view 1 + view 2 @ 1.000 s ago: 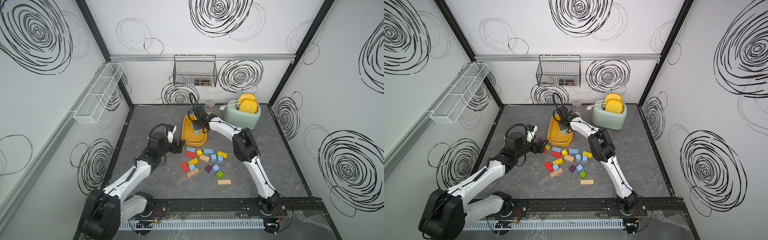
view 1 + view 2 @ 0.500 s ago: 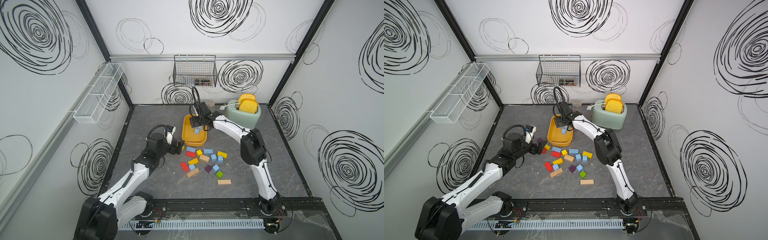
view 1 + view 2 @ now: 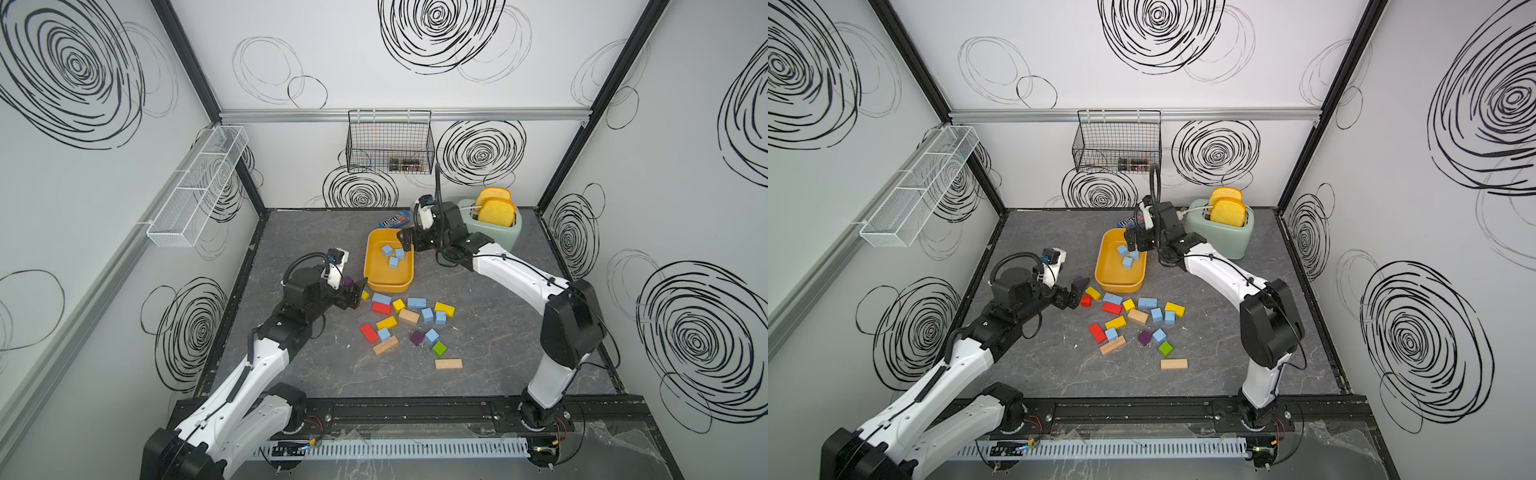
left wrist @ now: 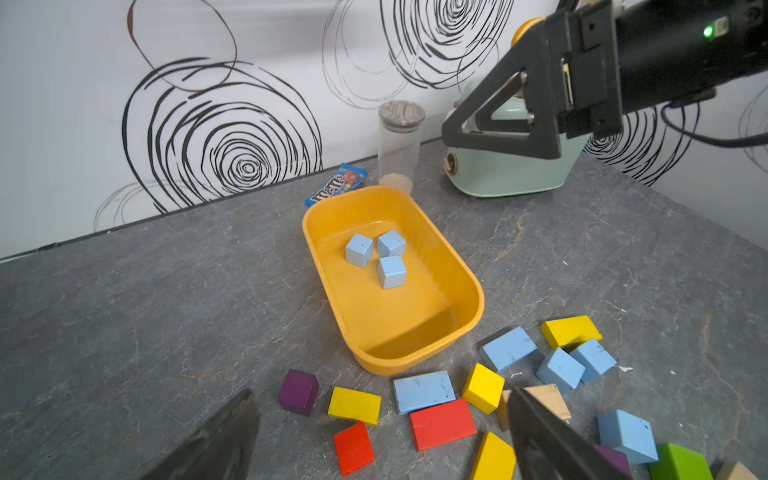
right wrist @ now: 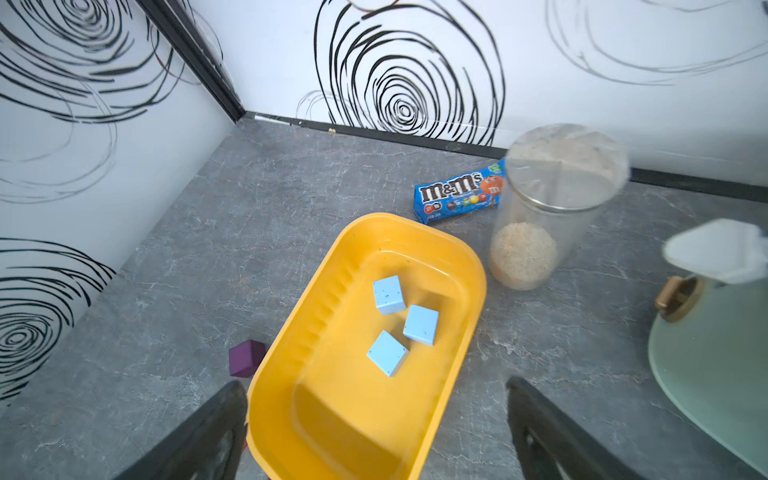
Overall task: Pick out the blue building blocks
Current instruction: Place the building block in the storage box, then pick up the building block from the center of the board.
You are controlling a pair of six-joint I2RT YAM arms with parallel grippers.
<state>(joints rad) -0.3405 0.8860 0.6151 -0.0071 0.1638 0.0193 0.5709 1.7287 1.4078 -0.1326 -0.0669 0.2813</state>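
Observation:
Three blue building blocks, all cubes (image 3: 393,262) (image 4: 392,271) (image 5: 387,352), lie in the yellow tub (image 3: 368,257) (image 5: 473,316). My right gripper (image 3: 409,245) (image 5: 374,384) hangs open and empty above the tub's far end. Several more blue building blocks, bricks (image 3: 381,298) (image 4: 423,390) and cubes (image 3: 427,314) (image 3: 1159,335), lie among the mixed pile in front of the tub. Low at the pile's left edge is my left gripper (image 3: 357,294) (image 4: 382,397), open and empty, beside a purple cube (image 4: 298,390).
Red, yellow, purple, green and plain wood blocks are mixed into the pile (image 3: 448,364). A mint toaster (image 3: 494,226) stands right of the tub. A candy packet (image 5: 457,197) and a glass jar (image 5: 552,208) sit behind the tub. A wire basket (image 3: 390,143) hangs on the back wall.
My right gripper has opened and let a blue cube drop into the tub, then drawn back and up toward the toaster. The left gripper has edged slightly away from the pile.

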